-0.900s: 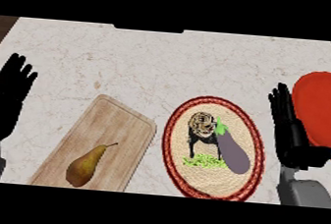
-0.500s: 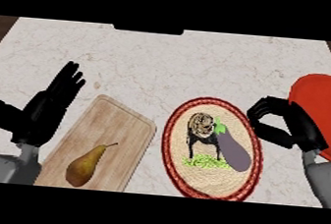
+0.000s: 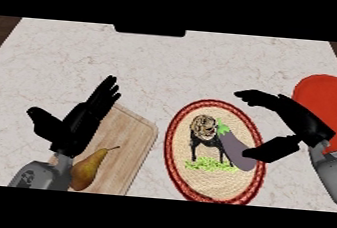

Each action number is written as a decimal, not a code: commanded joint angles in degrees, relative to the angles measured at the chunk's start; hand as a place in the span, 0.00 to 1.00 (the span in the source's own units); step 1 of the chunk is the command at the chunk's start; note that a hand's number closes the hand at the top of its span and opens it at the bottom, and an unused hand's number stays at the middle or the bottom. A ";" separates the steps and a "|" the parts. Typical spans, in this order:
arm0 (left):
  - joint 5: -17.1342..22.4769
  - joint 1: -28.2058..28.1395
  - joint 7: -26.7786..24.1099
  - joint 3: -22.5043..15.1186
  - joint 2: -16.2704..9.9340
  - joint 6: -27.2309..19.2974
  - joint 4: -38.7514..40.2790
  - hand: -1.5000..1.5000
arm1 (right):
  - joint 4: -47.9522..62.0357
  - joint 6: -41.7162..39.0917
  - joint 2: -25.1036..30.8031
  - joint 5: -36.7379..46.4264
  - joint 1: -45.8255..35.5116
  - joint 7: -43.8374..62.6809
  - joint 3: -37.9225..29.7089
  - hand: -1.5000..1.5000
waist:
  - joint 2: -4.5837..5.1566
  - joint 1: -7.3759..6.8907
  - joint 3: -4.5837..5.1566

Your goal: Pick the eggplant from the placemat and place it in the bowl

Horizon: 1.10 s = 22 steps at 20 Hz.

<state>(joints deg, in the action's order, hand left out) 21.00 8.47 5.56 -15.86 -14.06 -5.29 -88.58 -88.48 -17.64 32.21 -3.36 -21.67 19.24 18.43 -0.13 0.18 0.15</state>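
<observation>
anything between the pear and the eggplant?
Head view: between the yellow-brown pear and purple eggplant lie the wooden cutting board's right part, a marble counter strip, and the round woven placemat's left half.

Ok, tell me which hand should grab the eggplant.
Right. The right hand is open beside the eggplant on the placemat; the left hand is over the cutting board.

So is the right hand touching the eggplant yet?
Cannot tell. In the head view the right hand's thumb tip overlaps the eggplant's edge, fingers open above it.
</observation>
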 commanded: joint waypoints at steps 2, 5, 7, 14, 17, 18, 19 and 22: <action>-0.06 1.21 -0.57 0.38 0.32 0.98 2.10 0.50 | -4.60 -8.68 6.90 6.65 -6.99 9.43 6.80 0.00 | -0.03 -0.37 0.10; 0.11 2.21 0.59 -0.03 0.82 1.26 0.84 0.50 | -2.44 -14.39 6.09 4.25 -14.75 20.09 7.16 0.00 | 0.09 -1.13 0.05; -0.89 1.31 0.48 -1.13 1.74 0.54 0.90 0.50 | -0.83 -18.84 4.72 1.02 -18.68 26.78 7.75 0.00 | 0.10 -1.28 0.04; -1.45 -1.54 -0.84 -1.28 1.46 1.90 -0.10 0.50 | 9.02 -24.75 -5.20 -6.71 -27.14 43.02 11.49 0.00 | 0.07 -1.47 0.00; -1.35 -0.36 -2.51 0.64 1.04 2.97 2.03 0.50 | 11.03 -20.88 -7.65 -4.57 -23.49 43.09 14.86 0.00 | 0.12 -0.65 -0.05; -0.66 0.10 0.45 1.02 1.29 1.50 -0.21 0.50 | 11.48 -24.56 -4.64 -7.03 -24.58 43.71 13.57 0.00 | -0.01 -0.56 -0.07; -2.40 0.93 0.28 -0.45 2.70 0.24 0.65 0.50 | 13.65 -24.41 -5.98 -7.01 -26.11 44.67 14.54 0.00 | 0.08 -0.70 -0.06; -0.88 -1.03 -1.38 0.38 1.29 3.63 1.78 0.50 | 17.71 -22.40 -8.08 -5.28 -28.08 46.99 17.34 0.00 | 0.22 -1.22 -0.01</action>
<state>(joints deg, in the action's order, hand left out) 19.46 8.82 5.42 -16.04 -11.98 -3.81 -87.72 -74.95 -36.76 26.63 -8.80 -47.08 55.87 33.49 -0.03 -0.75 0.11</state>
